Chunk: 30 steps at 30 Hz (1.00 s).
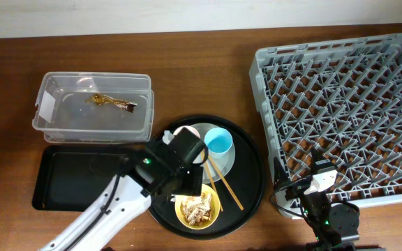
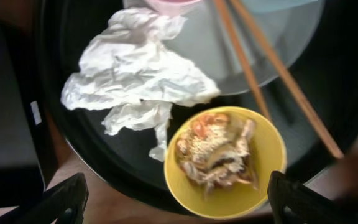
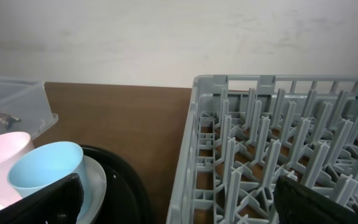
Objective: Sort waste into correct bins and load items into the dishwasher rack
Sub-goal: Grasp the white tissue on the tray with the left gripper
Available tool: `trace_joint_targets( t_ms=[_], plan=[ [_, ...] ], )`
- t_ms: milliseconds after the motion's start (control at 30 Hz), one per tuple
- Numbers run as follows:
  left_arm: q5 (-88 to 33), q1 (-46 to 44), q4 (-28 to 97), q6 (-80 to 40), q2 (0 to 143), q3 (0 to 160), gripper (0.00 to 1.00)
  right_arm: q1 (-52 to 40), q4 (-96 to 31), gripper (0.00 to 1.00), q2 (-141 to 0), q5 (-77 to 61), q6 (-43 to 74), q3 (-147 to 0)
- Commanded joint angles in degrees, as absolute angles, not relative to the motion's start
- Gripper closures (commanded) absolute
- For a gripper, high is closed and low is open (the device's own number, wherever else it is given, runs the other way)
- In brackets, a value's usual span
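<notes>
My left gripper (image 2: 179,208) is open and hangs empty over the crumpled white tissue (image 2: 135,68) and the yellow bowl (image 2: 269,155) of beige food scraps (image 2: 216,152). Wooden chopsticks (image 2: 272,68) lie across the pale grey plate (image 2: 229,43), which carries the blue cup (image 1: 219,143) and the pink cup (image 3: 2,155). A brown-gold wrapper (image 1: 114,103) lies in the clear tub (image 1: 145,118). The shallow black tray (image 1: 68,178) holds nothing. My right gripper (image 3: 179,205) is open and empty at the near edge of the grey dishwasher rack (image 1: 326,45).
The dishes and tissue sit on a large round black tray (image 1: 250,174) between the bins and the rack. My left arm (image 1: 110,209) reaches in from the front left. Brown tabletop (image 1: 201,63) shows behind the tray.
</notes>
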<state>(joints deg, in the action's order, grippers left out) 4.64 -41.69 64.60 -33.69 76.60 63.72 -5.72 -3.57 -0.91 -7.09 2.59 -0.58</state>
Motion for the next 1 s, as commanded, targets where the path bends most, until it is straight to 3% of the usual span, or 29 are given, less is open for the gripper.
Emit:
trace_joint_targets(
  t_ms=[0,67,133,267,700,833,867,933,967],
  plan=[
    [8.80,-40.93,62.48,-37.74,76.38,59.29,0.09,-6.13,-3.88,0.01,-0.51,-7.01,2.42,-0.32],
    [5.41,-36.64,60.84,-35.62,76.38,57.98,0.11,-6.13,-3.88,0.02,-0.51,-7.01,2.39,-0.32],
    [-2.24,-32.14,57.36,-29.30,76.42,57.01,0.20,-6.13,-3.88,0.02,-0.51,-7.01,2.42,-0.32],
    [-2.42,-27.55,51.66,-25.98,77.78,52.75,0.23,-6.13,-3.88,0.01,-0.51,-7.01,2.39,-0.32],
    [-3.27,-27.46,38.79,-26.02,89.80,46.26,0.27,-6.13,-3.88,0.01,-0.51,-7.01,2.42,-0.32],
    [-3.29,-27.46,38.59,-26.02,91.33,46.26,0.65,-6.13,-3.88,0.01,-0.51,-7.01,2.42,-0.32],
    [-3.51,-27.46,38.61,-26.02,91.33,46.26,0.80,-6.13,-3.88,0.01,-0.51,-7.01,2.42,-0.32],
    [-4.40,-27.46,38.63,-26.02,91.33,46.28,0.97,-6.13,-3.88,0.01,-0.51,-7.01,2.42,-0.32],
    [-5.45,-27.44,38.63,-26.02,91.26,46.28,1.00,-6.13,-3.88,0.01,-0.51,-7.01,2.42,-0.32]
  ],
)
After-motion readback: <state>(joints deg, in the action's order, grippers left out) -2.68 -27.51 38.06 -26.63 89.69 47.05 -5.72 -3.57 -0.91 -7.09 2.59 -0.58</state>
